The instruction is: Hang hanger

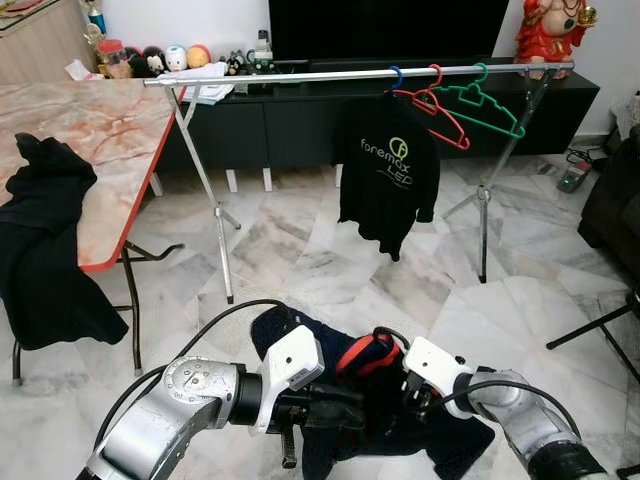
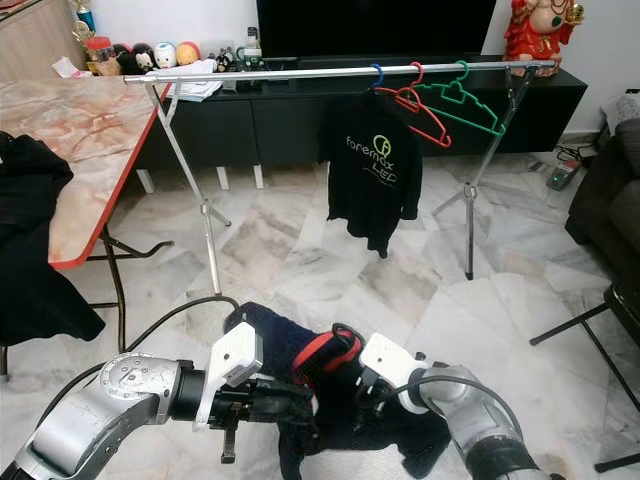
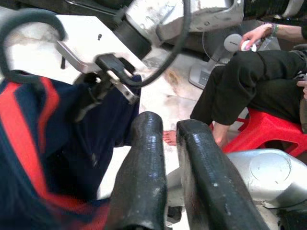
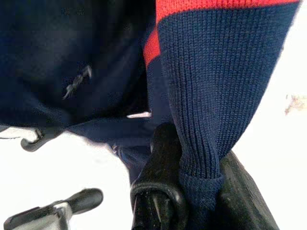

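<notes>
Navy knitted garment with red trim [image 1: 375,400] hangs between both grippers, low over the marble floor [image 1: 300,250], well short of the silver clothes rail [image 1: 300,75]. Left gripper [image 3: 165,158]: fingers nearly together, empty. Right gripper [image 4: 201,187]: clamped on the knit cuff. Judgement: raise the load level toward the rail's bare span. The left wrist view adds a seated person [image 3: 249,81].

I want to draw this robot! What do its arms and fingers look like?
Both arms are shiny silver tubes with round joints, each ending in a white boxy wrist block. Black cables loop off them. The left gripper has two long, thick, glossy black fingers; the right gripper has the same black fingers.
</notes>
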`<state>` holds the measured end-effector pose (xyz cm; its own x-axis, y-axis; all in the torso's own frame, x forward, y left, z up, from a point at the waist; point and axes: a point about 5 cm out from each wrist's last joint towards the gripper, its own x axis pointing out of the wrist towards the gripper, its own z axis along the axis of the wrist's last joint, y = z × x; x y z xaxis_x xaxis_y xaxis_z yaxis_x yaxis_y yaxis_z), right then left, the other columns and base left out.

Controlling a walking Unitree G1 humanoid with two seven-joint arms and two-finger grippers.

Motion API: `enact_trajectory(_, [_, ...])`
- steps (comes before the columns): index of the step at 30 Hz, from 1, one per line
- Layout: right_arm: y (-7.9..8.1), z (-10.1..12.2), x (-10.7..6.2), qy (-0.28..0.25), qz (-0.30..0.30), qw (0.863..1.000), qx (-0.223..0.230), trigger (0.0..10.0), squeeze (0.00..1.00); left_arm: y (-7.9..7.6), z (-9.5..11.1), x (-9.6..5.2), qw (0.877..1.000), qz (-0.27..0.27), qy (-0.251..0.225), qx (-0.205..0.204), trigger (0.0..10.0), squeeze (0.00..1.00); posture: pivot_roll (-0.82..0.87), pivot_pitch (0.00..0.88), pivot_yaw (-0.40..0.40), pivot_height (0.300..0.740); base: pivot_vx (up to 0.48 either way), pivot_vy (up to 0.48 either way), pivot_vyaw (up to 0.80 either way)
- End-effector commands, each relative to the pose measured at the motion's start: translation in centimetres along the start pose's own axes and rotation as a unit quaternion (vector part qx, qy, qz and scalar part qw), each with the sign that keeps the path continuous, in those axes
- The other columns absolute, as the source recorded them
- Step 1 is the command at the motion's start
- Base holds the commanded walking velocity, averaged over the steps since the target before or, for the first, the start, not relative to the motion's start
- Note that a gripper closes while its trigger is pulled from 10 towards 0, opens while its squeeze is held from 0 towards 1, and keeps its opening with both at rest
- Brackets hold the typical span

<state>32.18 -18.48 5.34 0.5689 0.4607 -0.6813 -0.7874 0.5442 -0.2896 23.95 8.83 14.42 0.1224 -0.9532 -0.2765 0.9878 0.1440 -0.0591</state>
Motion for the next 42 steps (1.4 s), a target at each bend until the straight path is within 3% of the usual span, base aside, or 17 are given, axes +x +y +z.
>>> enact_trajectory(1, [-0.7,0.6,-0.1,-0.011,-0.020,1.000,0.006,0.0,0.00,-0.4,0.2,0.0,1.000,-0.010,0.005,0.003,10.0,1.00,0.03,0.103,0.018,0.740,0.000,0.000,0.00])
enact_trajectory(6, [-0.9,1.0,-0.1,-0.028,-0.026,0.999,0.000,0.0,0.00,-0.1,0.1,-0.7,1.000,0.008,0.012,0.004,10.0,1.00,0.03,0.101,0.019,0.740,0.000,0.000,0.00])
enact_trajectory(10, [-0.4,1.0,-0.1,-0.036,0.014,0.999,-0.028,0.0,0.00,0.8,-0.3,-1.7,0.999,0.038,0.025,0.006,10.0,1.00,0.04,0.099,0.019,0.740,0.000,0.000,0.00])
enact_trajectory(11, [0.1,1.0,-0.3,-0.051,0.053,0.995,-0.065,0.0,0.00,1.1,-0.6,-2.5,0.998,0.047,0.042,0.009,10.0,1.00,0.04,0.096,0.020,0.740,0.000,0.000,0.00])
enact_trajectory(14, [0.8,0.7,-0.7,-0.057,0.100,0.987,-0.116,0.0,0.00,1.2,-1.7,-3.2,0.995,0.050,0.082,0.009,10.0,1.00,0.05,0.090,0.018,0.740,0.000,0.000,0.00])
enact_trajectory(20, [1.0,-0.9,-1.7,-0.020,0.174,0.972,-0.157,0.0,0.00,2.5,-4.4,-4.2,0.980,0.096,0.169,0.036,10.0,1.00,0.05,0.076,0.011,0.740,0.000,0.000,0.00])
enact_trajectory(28, [1.2,0.2,-1.8,-0.061,0.201,0.961,-0.179,0.0,0.00,3.5,-5.6,-4.2,0.973,0.143,0.173,0.046,10.0,1.00,0.04,0.061,0.011,0.740,0.000,0.000,0.00])
enact_trajectory(29, [1.2,0.5,-1.6,-0.065,0.192,0.963,-0.180,0.0,0.00,3.4,-5.7,-4.1,0.976,0.137,0.167,0.033,10.0,0.00,0.04,0.058,0.011,0.740,0.000,0.000,0.00])
enact_trajectory(36, [1.2,1.4,-1.5,-0.092,0.192,0.959,-0.185,0.0,0.00,3.0,-6.3,-4.0,0.979,0.118,0.166,0.022,10.0,0.00,0.04,0.048,0.014,0.740,0.000,0.000,0.00])
enact_trajectory(38, [1.7,1.8,-1.5,-0.106,0.216,0.951,-0.195,0.0,0.00,2.7,-6.6,-3.5,0.981,0.098,0.166,0.015,10.0,0.00,0.03,0.042,0.015,0.740,0.000,0.000,0.00])
enact_trajectory(42, [2.2,2.4,-1.4,-0.124,0.236,0.943,-0.200,0.0,0.00,3.2,-6.1,-2.6,0.983,0.109,0.146,0.016,10.0,0.00,0.02,0.034,0.017,0.740,0.000,0.000,0.00])
